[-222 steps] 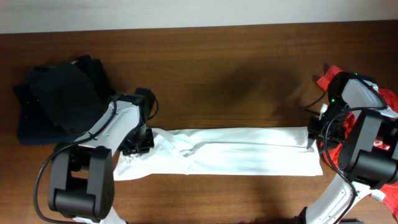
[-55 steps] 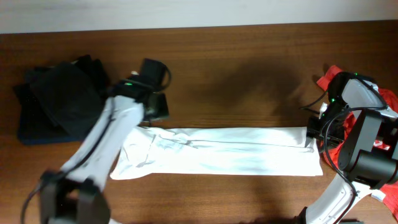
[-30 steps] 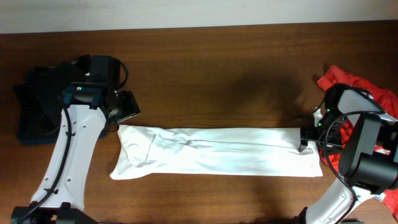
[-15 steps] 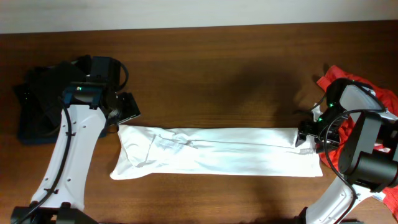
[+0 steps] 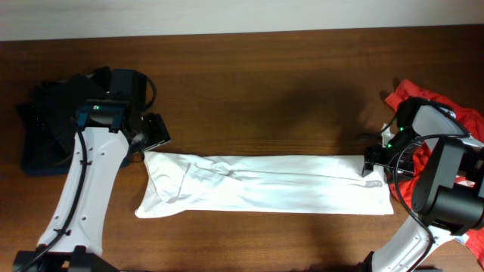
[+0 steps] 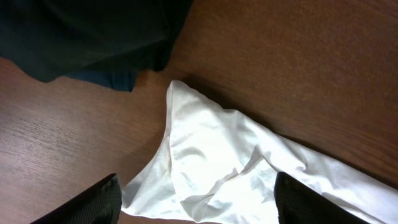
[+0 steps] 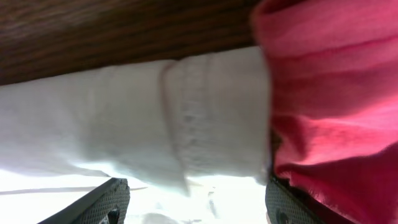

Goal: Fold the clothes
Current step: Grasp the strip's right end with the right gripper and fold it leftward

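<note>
A white garment lies folded into a long flat strip across the front of the table. My left gripper is open and empty, hovering well above the strip's rumpled left end. In the left wrist view the gripper has both fingers spread wide over the cloth. My right gripper is at the strip's right end. In the right wrist view the gripper is open, low over the white hem, with nothing held.
A pile of dark clothes sits at the far left, also in the left wrist view. A red garment lies bunched at the right edge, touching the white strip's end in the right wrist view. Bare wooden table lies behind the strip.
My left arm lifted off the strip's left end and swung back to the left, leaving that end smoother. My right gripper shifted slightly at the right end. Almost nothing moved in the last half second.
</note>
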